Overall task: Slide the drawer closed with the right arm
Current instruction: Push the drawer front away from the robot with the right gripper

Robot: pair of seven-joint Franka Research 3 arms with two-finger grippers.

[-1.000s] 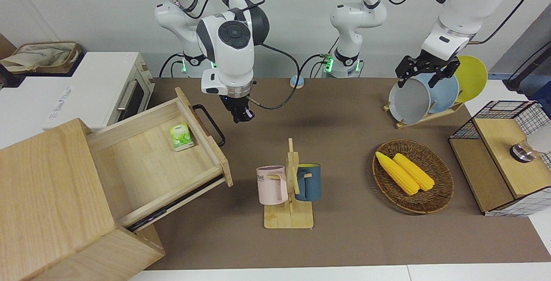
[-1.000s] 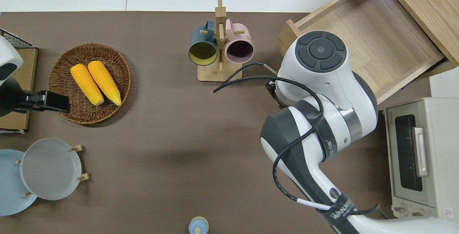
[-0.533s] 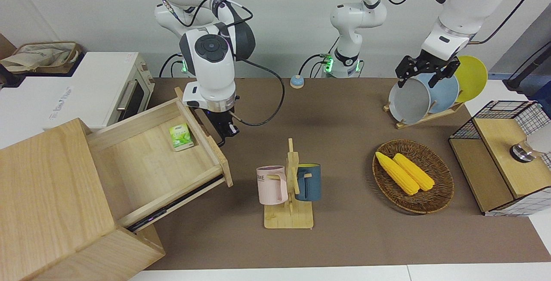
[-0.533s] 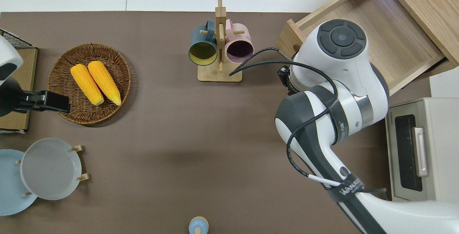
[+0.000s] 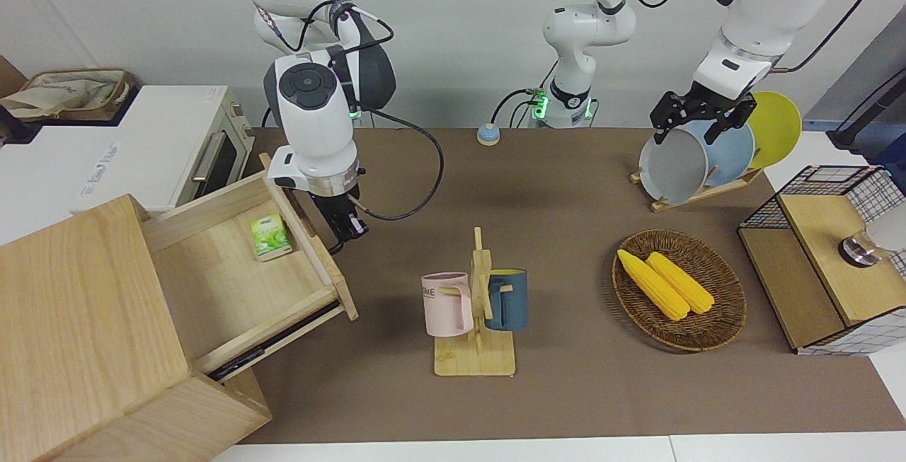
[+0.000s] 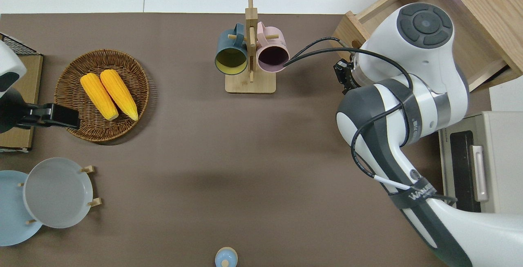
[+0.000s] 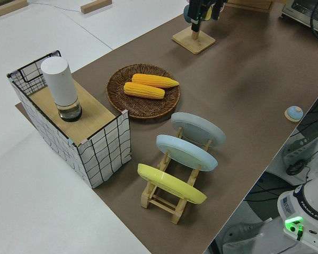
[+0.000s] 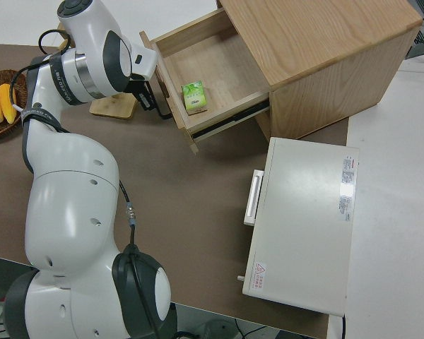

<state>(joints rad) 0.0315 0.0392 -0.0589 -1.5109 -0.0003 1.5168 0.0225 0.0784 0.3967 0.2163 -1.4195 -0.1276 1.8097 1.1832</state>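
Drawer of pale wood, part-open, green packet inside.

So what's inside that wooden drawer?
The drawer holds one small green box, lying near its front panel on otherwise bare wood. The part inside the cabinet is covered, so it cannot be seen.

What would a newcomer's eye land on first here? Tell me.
Likely the right arm at the half-open drawer of the pale wooden cabinet, its gripper at the drawer's front; a small green box lies inside. Next, two yellow corn cobs in a wicker basket toward the left arm's end.
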